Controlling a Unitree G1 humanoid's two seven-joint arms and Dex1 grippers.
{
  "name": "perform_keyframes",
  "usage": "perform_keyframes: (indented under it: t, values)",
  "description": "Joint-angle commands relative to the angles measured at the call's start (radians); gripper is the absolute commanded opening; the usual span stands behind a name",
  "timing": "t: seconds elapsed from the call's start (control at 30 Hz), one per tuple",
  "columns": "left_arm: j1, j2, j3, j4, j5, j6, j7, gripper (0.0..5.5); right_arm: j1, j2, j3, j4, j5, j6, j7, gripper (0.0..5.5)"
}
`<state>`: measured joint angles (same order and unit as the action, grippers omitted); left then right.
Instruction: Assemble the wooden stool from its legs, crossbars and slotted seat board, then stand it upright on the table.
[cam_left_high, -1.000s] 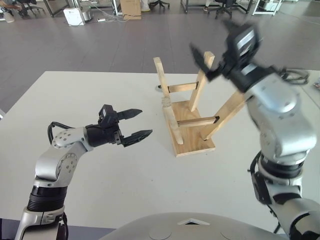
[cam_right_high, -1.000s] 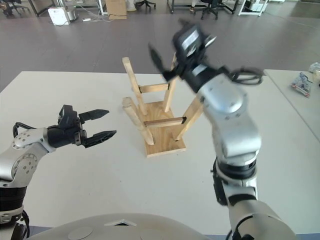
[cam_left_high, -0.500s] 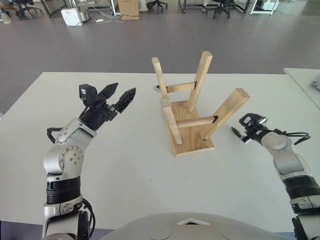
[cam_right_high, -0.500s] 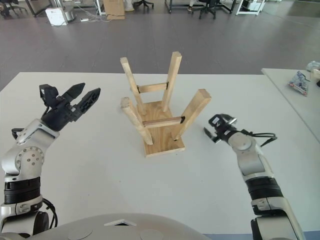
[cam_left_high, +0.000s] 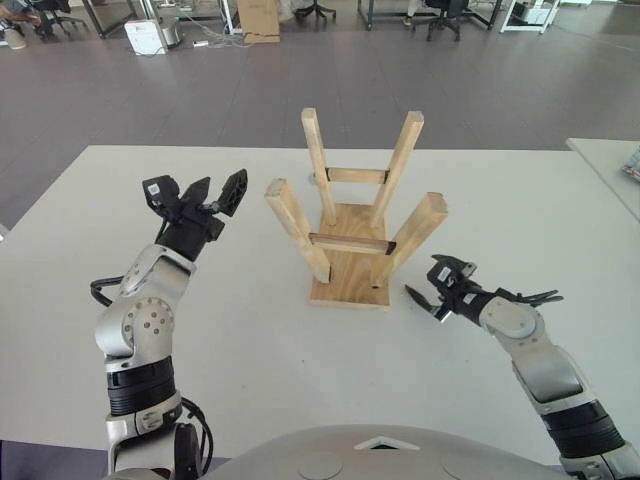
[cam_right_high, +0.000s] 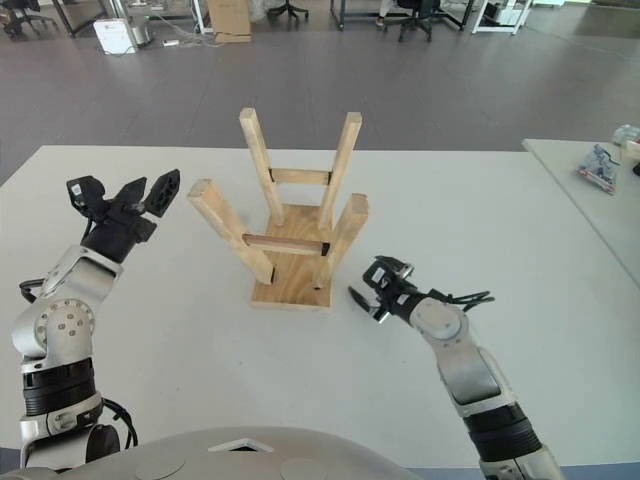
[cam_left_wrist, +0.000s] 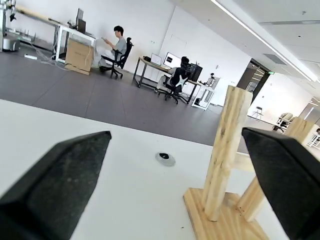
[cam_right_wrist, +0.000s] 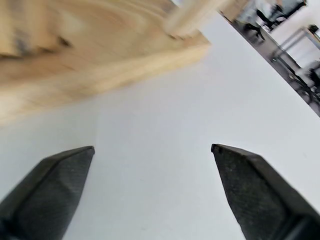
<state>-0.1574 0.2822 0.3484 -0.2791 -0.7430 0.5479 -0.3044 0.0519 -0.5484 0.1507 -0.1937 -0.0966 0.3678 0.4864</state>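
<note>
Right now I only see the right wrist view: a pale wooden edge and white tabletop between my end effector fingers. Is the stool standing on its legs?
Observer: No. The pale wooden stool is upside down, its flat wooden seat board on the white table.
Operator: Is my right end effector touching it?
Observer: No, the right end effector is open, low beside the board's right edge, a gap between.
Operator: And the left?
Observer: The left end effector is open, raised left of the stool, not touching it.
</note>
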Motion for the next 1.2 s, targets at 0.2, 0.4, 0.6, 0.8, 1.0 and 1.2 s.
perform_keyframes:
  t: [0.2, 0.4, 0.6, 0.8, 1.0, 1.2]
  values:
    - [-0.387, 0.078, -0.065, -0.061, -0.064, -0.045, -0.088, 4.82, -0.558, 0.168, -0.423, -0.232, 0.559, 0.337, -0.108, 4.41]
    - [-0.648, 0.029, -0.062, -0.187, -0.246, 0.02, 0.135, 4.82, -0.875, 0.293, -0.644, -0.298, 1.087, 0.437, -0.399, 4.41]
    - [-0.041, 0.06, -0.34, -0.14, -0.32, 0.385, 0.204, 4.82, -0.285, 0.243, -0.257, -0.4, 1.062, 0.681, -0.405, 4.41]
    - [0.041, 0.081, -0.34, -0.045, -0.323, 0.428, 0.213, 4.82, -0.294, 0.242, -0.259, -0.379, 1.028, 0.641, -0.452, 4.41]
    - [-0.23, 0.07, -0.29, -0.038, -0.39, 0.395, 0.255, 4.82, -0.481, 0.227, -0.31, -0.294, 1.04, 0.603, -0.442, 4.41]
    - [-0.633, 0.091, -0.158, -0.109, -0.562, 0.37, 0.447, 4.82, -0.767, 0.228, -0.511, -0.226, 1.361, 0.561, -0.562, 4.41]
